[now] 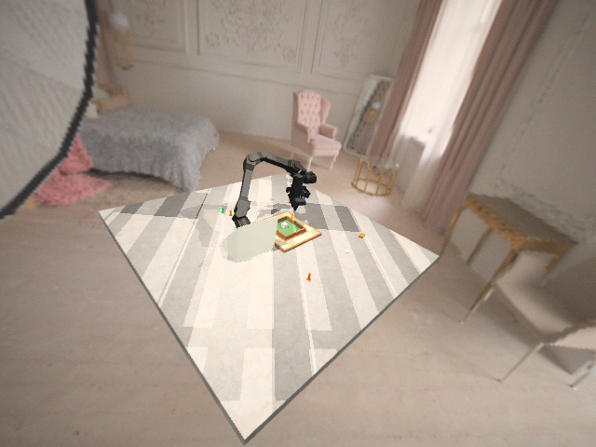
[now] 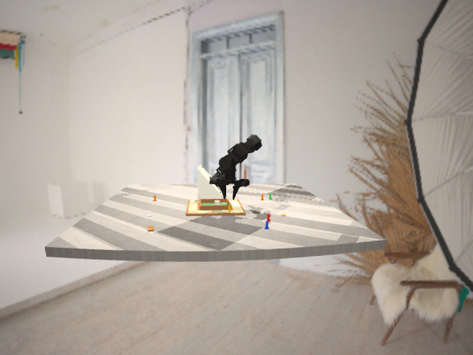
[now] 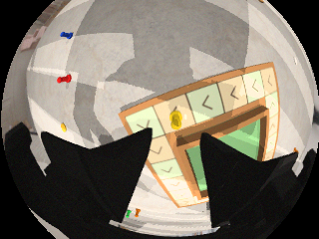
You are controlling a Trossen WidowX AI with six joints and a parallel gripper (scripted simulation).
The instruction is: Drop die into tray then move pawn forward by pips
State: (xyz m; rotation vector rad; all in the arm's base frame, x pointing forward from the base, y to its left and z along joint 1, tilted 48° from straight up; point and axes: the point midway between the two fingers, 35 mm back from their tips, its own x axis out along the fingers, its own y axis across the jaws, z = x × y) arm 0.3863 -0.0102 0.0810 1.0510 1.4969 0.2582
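The yellow pawn (image 1: 291,215) (image 2: 229,208) (image 3: 175,119) stands on the board (image 1: 307,237) (image 2: 194,214) (image 3: 205,103), on a square beside one corner, outside the tray wall. The white die (image 1: 284,224) (image 2: 216,202) lies in the green-floored dice tray (image 1: 288,237) (image 2: 211,208) (image 3: 251,135). It is hidden in the wrist view, and its top pips are too small to read. My gripper (image 1: 295,209) (image 2: 229,197) (image 3: 177,135) is partly open and empty, pointing down just above the pawn. The pawn shows between and slightly beyond the fingertips in the wrist view.
A pale upright panel (image 1: 252,240) (image 2: 204,185) stands beside the board. Red (image 2: 268,217) (image 3: 64,79) and blue (image 2: 266,225) (image 3: 66,35) pawns stand off the board. Green (image 1: 223,209) and orange (image 1: 230,212) pawns are near the arm base. Another orange pawn (image 1: 308,277) and an orange block (image 1: 361,235) lie farther out.
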